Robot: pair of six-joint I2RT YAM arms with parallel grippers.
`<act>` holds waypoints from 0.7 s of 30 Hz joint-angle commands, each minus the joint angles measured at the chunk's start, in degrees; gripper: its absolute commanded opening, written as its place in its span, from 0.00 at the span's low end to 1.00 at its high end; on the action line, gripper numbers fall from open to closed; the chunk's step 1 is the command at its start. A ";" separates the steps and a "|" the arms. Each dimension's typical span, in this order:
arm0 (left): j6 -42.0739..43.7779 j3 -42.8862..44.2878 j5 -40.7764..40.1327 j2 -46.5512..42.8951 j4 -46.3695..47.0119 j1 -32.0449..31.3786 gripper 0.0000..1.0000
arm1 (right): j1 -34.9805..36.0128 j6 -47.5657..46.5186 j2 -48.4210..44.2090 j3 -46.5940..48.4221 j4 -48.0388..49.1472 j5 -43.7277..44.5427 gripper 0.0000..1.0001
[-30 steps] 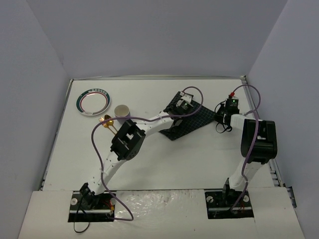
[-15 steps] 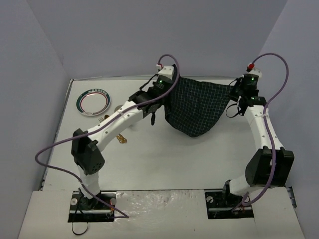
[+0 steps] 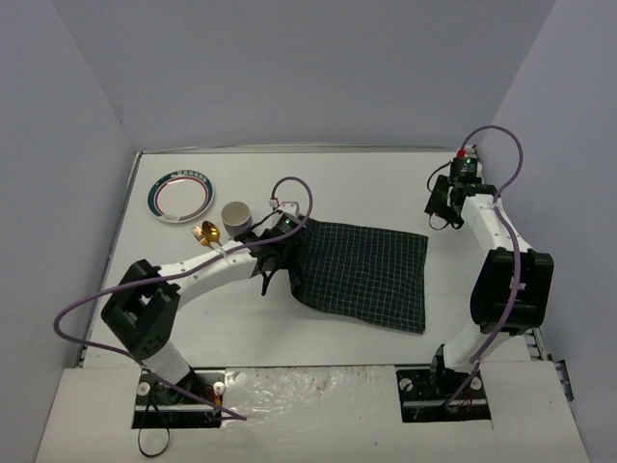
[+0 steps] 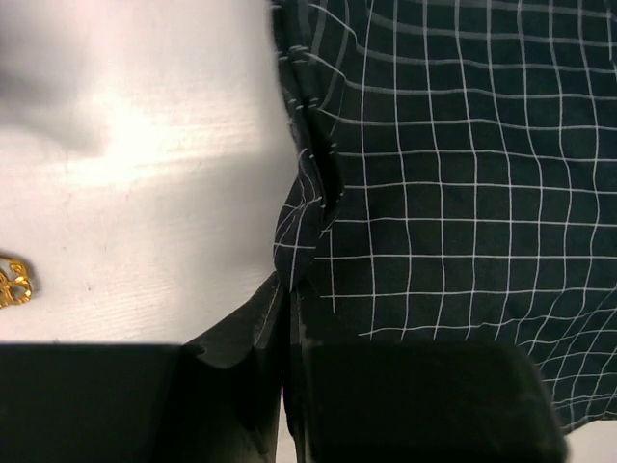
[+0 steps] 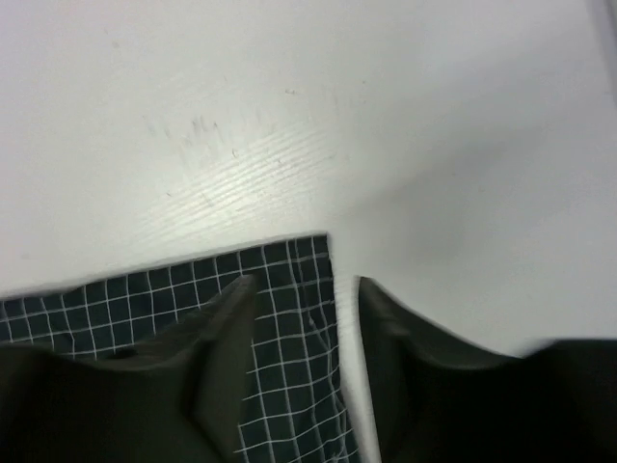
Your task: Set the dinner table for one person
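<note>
The dark green checked cloth (image 3: 362, 275) lies spread flat on the white dinner table (image 3: 289, 333). My left gripper (image 3: 278, 258) is shut on the cloth's left edge; the left wrist view shows the pinched fold (image 4: 304, 246) running into the closed fingertips (image 4: 286, 294). My right gripper (image 3: 437, 207) is open and empty, lifted above the cloth's far right corner (image 5: 299, 256), which lies flat on the table (image 5: 241, 96) between the spread fingers (image 5: 227, 318).
A green-rimmed plate (image 3: 180, 198), a white cup (image 3: 235, 214) and gold cutlery (image 3: 205, 234) sit at the far left of the table. The cutlery's tip shows in the left wrist view (image 4: 12, 280). Walls enclose the table on three sides.
The cloth hung stretched in the air between both grippers; now it lies flat on the table. The right gripper has let go and lifted off. The left gripper came down and nearer, still holding.
</note>
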 commanded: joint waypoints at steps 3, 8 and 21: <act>2.48 1.49 -2.87 9.92 10.70 1.42 0.01 | 0.35 -0.52 -0.84 -4.11 5.96 -3.91 0.57; 5.31 3.18 -5.59 12.37 10.44 1.42 0.03 | 1.39 -0.03 -2.34 -7.13 8.49 -6.01 0.60; 15.71 14.14 -11.55 10.34 6.14 1.33 0.52 | 13.78 -9.09 -0.53 -7.17 14.32 -10.47 0.67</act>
